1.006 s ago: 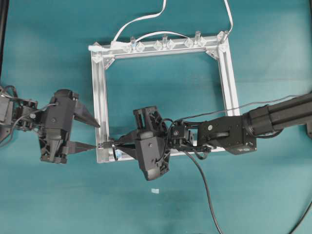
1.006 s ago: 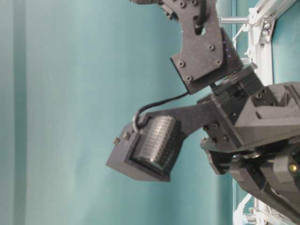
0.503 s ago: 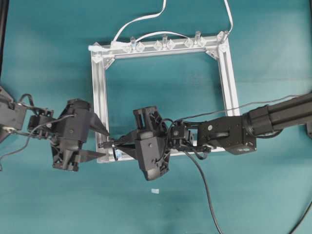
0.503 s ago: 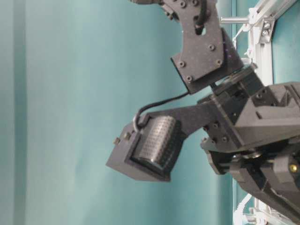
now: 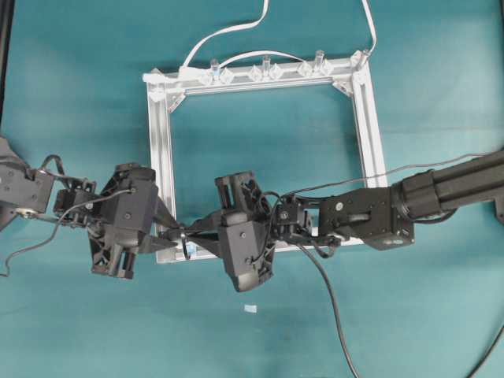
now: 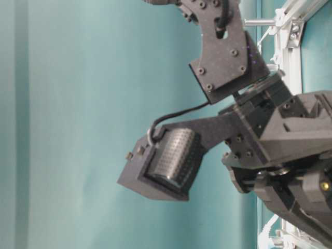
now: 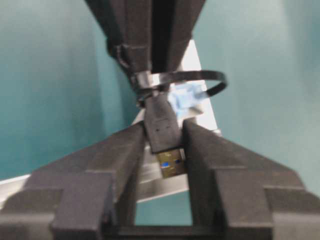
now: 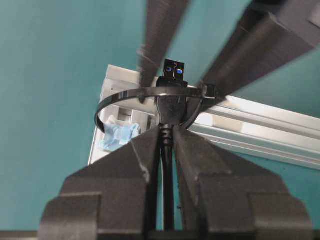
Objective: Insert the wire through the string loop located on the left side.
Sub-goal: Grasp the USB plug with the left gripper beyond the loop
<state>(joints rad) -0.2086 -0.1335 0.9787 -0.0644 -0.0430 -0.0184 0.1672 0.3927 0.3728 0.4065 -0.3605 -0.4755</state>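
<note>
The long thin black wire (image 8: 165,200) ends in a small black rectangular plug (image 7: 162,127) with a gold metal tip, and that plug already pokes through the thin dark string loop (image 7: 200,82) at the lower left corner of the square silver aluminium frame (image 5: 161,157), low and left of centre in the overhead view. A pale blue tab (image 8: 117,134) sits just beside the loop.

The right claw (image 8: 166,142) is clenched on the wire just behind the plug, feeding it from inside the frame. The left claw (image 7: 165,142) meets it from outside: its fingers (image 7: 127,150) stand on either side of the plug body, touching or very nearly so, but whether they grip firmly I cannot tell.

This looks like the handover. To do it well, the left claw should pinch the black housing squarely, not the metal tip, before the right claw lets go. The pull should then run straight along the plug's axis, away from the frame across the teal worktop (image 5: 79,79), so the loop is not dragged sideways or snagged on the housing's rear edge.
</note>
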